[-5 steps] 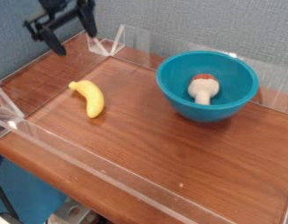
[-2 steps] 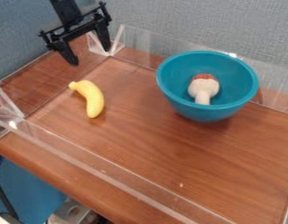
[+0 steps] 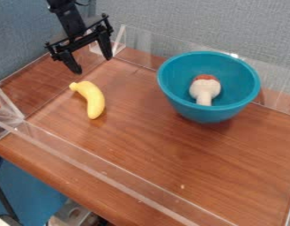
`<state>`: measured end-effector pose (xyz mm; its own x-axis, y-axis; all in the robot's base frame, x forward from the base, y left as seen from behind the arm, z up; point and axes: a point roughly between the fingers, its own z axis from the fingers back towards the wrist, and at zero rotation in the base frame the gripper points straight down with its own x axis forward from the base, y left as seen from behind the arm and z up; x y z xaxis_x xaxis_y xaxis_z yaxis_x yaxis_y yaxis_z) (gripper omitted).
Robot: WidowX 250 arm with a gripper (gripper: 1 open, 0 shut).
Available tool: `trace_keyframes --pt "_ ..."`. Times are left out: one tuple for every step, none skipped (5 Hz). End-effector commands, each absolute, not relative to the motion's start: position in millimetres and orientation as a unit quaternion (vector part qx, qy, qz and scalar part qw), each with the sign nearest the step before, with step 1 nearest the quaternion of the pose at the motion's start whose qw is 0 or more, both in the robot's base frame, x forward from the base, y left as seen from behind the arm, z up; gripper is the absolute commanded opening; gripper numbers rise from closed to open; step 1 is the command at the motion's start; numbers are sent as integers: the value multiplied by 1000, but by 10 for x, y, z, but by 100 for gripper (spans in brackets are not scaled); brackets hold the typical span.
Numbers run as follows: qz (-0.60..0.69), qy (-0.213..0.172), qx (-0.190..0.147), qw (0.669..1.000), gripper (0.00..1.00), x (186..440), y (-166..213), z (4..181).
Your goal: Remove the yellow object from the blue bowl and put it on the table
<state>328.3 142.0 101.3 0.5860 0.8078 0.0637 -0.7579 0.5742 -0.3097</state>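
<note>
Overhead and slightly to one side, the single camera view takes in the whole table, a reddish-brown wood-grain top bordered by low clear acrylic walls. Toward the back left corner the black gripper hangs from its arm with its two thin fingers pointing steeply down and spread wide apart; nothing sits between them and they touch nothing, so the claw is fully open and empty. It hovers over the wood near the rear wall, above and a little behind the yellow object. That yellow object, a small curved toy banana, lies flat on the table in the left half, well apart from the bowl and clear of the side walls, its length running roughly from upper left to lower right in the picture. The blue bowl, round, deep and teal, stands upright on the right side of the table, close to the back edge. Inside it, resting on the bottom toward the far side, is a white-and-brown mushroom-like object, its brown cap toward the rear and its pale stem toward the front; no yellow shows in the bowl. Behind the table runs a grey-blue textured wall, and the front acrylic edge cuts diagonally across the lower left of the picture, with the floor dimly visible beyond it.
</note>
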Motion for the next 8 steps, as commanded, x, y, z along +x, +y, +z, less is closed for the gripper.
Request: trace_keyframes --pt "389 -122 -116 906 100 3211 1429 1200" --pt "362 -124 -111 917 100 3164 1495 1320" --pt "370 -128 -113 913 100 3161 1438 1324" --pt "373 -129 -115 912 100 3154 1310 1297" --pt "370 -129 -117 913 100 3208 1207 1279" --pt "383 -130 -108 908 100 3264 1252 1190" --pt "400 -136 -100 901 100 3349 1353 1120" --pt "396 -142 -96 902 100 3397 1374 1178"
